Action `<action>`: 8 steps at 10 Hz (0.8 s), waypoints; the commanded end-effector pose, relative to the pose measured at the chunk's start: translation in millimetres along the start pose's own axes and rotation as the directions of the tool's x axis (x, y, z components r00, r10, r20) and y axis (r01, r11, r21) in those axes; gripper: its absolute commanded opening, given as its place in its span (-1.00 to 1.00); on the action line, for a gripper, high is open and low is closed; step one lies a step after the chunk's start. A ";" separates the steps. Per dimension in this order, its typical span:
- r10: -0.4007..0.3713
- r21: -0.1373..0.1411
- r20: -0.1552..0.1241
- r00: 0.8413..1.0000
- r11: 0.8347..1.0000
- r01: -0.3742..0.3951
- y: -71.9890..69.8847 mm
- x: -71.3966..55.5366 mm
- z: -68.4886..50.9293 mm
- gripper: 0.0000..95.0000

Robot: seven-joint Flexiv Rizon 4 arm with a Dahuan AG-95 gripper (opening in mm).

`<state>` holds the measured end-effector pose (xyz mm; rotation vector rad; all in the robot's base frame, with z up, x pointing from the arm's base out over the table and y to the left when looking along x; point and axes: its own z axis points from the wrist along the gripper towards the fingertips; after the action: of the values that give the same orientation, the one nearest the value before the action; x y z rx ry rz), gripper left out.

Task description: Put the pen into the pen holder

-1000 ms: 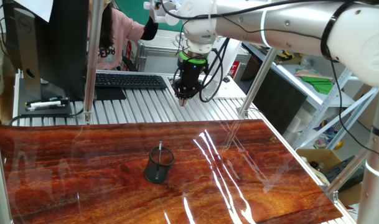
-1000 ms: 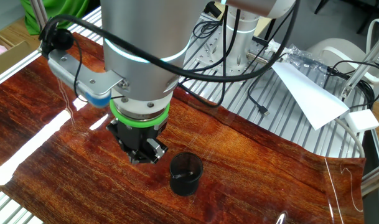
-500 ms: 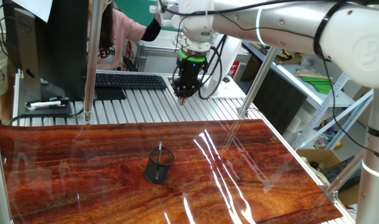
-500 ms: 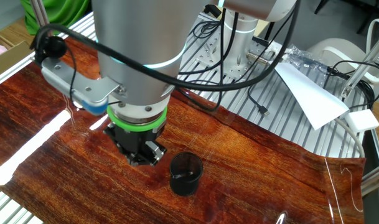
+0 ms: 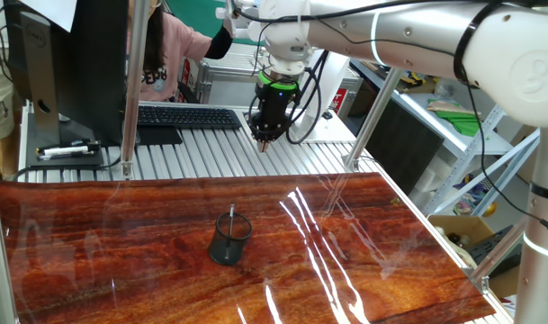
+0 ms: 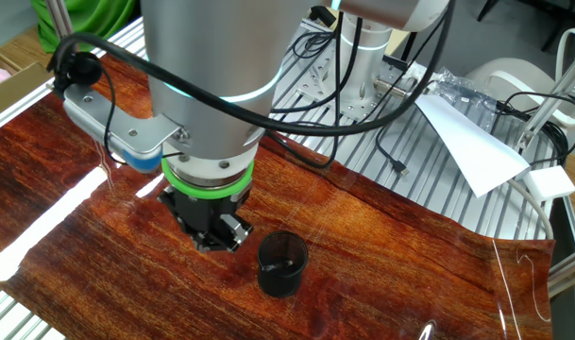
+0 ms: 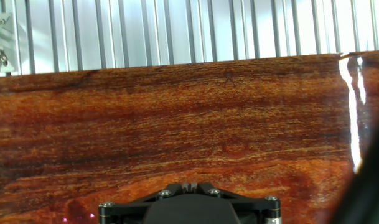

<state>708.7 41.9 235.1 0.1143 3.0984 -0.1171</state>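
The pen holder (image 5: 230, 241), a small black mesh cup, stands on the wood-grain table top. The thin silver-grey pen (image 5: 231, 217) stands inside it, its upper end poking above the rim. In the other fixed view the cup (image 6: 282, 264) sits just right of my gripper; the pen is hard to make out there. My gripper (image 5: 265, 142) hangs high above the table's far edge, well clear of the cup, fingers together and empty. It also shows in the other fixed view (image 6: 211, 242). The hand view shows the closed fingertips (image 7: 189, 185) over bare wood; cup and pen are out of that view.
A keyboard (image 5: 188, 117), a monitor (image 5: 71, 63) and a person in pink (image 5: 170, 54) are behind the table. Aluminium posts (image 5: 130, 99) (image 5: 368, 121) rise at the far edge. White paper (image 6: 466, 142) and cables (image 6: 363, 90) lie on the slatted surface.
The arm shifted slightly on the level over the last second, then held still. The pen and cup have not moved.
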 end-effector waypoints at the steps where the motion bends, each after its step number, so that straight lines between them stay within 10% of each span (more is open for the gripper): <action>1: 0.000 0.001 0.006 1.000 1.000 0.000 0.1 2.2 0.1 -1.00; 8: 0.001 0.002 -0.004 1.000 1.000 -0.001 0.1 2.2 0.1 -1.00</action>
<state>707.5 41.8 235.7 0.1142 3.1049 -0.1194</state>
